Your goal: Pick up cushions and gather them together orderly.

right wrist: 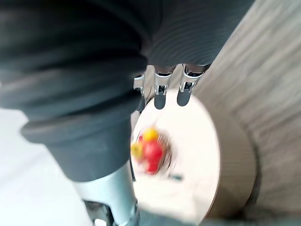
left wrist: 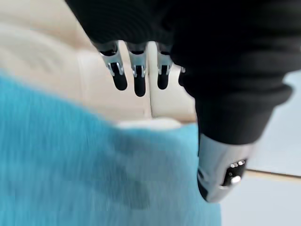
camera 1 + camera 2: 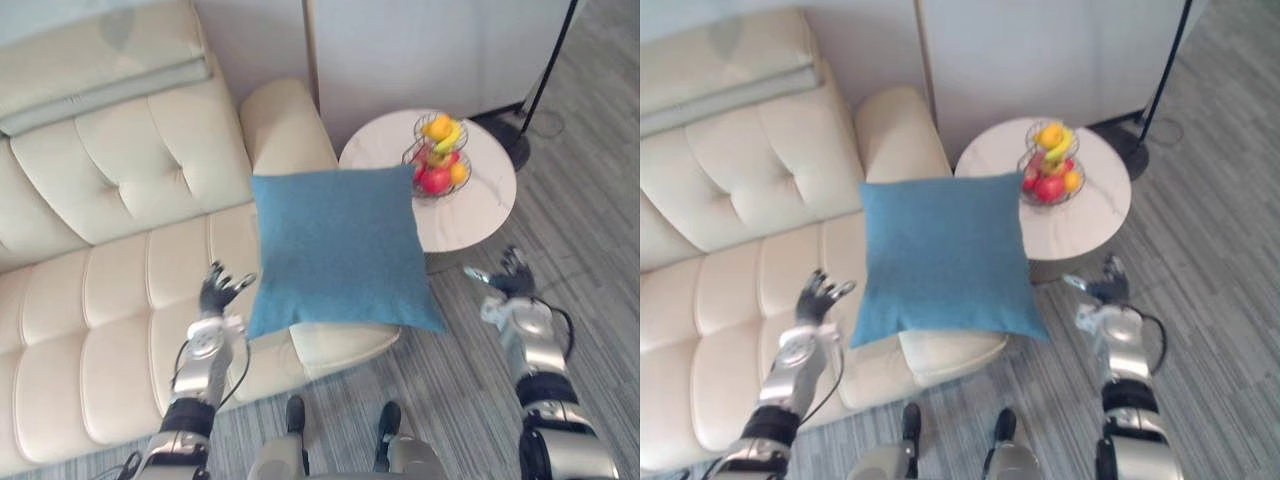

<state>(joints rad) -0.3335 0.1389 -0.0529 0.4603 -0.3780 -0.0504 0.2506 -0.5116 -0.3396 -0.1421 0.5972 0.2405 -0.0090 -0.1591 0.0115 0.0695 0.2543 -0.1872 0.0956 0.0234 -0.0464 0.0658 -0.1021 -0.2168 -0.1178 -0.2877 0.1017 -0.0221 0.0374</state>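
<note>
Where tufted cream sofa (image 3: 120,160) ends, square blue woven cushion (image 3: 335,250).

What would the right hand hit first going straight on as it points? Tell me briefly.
Most likely the round side table: the right hand aims straight fingers at its near edge, the fruit basket beyond. Height is unclear; it might pass over the top.

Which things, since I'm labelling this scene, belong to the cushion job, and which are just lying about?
Job: blue cushion; cream sofa; left hand; right hand.
Lying about: round side table; fruit basket; floor lamp base.
</note>
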